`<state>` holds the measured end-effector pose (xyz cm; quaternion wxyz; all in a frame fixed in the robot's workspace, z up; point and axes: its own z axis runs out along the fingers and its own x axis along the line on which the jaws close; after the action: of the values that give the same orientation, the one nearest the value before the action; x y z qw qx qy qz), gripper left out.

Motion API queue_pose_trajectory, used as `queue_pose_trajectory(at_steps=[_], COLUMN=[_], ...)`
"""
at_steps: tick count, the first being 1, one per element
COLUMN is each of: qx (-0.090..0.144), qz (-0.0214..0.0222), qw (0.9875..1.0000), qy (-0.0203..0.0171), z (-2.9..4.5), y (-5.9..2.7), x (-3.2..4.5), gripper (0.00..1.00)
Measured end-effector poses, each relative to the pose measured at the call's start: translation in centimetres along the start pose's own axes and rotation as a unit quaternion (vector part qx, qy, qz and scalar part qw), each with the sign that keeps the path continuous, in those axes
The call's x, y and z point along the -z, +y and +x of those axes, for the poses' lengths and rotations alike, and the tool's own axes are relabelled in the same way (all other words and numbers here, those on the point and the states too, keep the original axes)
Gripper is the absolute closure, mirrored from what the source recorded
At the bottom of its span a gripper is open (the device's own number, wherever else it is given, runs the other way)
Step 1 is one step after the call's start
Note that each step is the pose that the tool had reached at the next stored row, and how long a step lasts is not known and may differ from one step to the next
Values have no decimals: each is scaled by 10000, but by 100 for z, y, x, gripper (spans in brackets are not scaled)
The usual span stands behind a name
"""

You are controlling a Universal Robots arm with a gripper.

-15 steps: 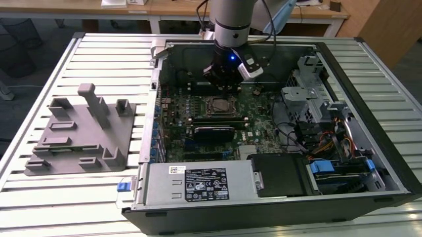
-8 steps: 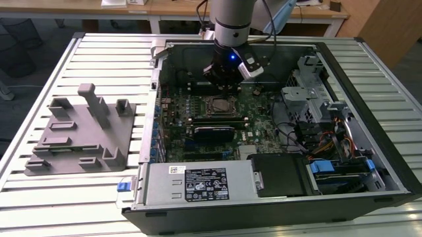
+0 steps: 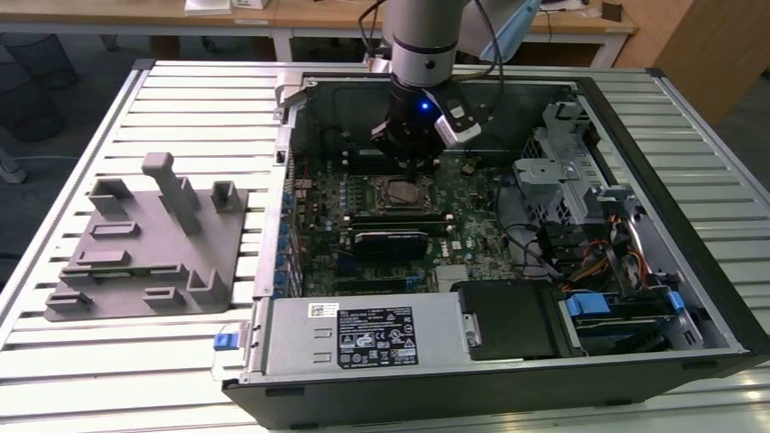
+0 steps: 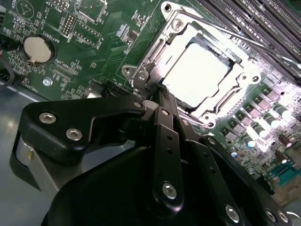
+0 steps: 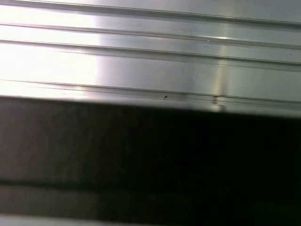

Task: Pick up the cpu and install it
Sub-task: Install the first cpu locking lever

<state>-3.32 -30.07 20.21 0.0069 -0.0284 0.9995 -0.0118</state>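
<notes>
Lying open on the slatted metal desk [image 3: 144, 361], the computer case [image 3: 710, 298] showed first its power supply [image 3: 361, 336] at the near edge of the exterior view. To the exterior view's left, the grey plastic tray [image 3: 144, 244] stood with its upright posts, apart from the case. Farther in was the green motherboard [image 3: 470, 239] with the metal-framed socket [image 3: 399, 190]. In the second wrist view, the cpu [image 4: 196, 70] sat inside the socket [image 4: 244, 75], its silvery top bright, and nothing touched it. The gripper [image 4: 162, 92] hung just beside the socket frame, its jaws drawn together and holding nothing. Behind it, the arm [image 3: 424, 41] rose over the far wall of the case.
</notes>
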Motion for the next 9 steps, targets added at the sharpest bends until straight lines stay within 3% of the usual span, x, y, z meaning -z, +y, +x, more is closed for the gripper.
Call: queue_pose_trajectory(at_steps=[9], qx=[1], qz=[65], qw=[10000], qy=[7], z=[-2], y=[0], x=[-64], gripper=[89])
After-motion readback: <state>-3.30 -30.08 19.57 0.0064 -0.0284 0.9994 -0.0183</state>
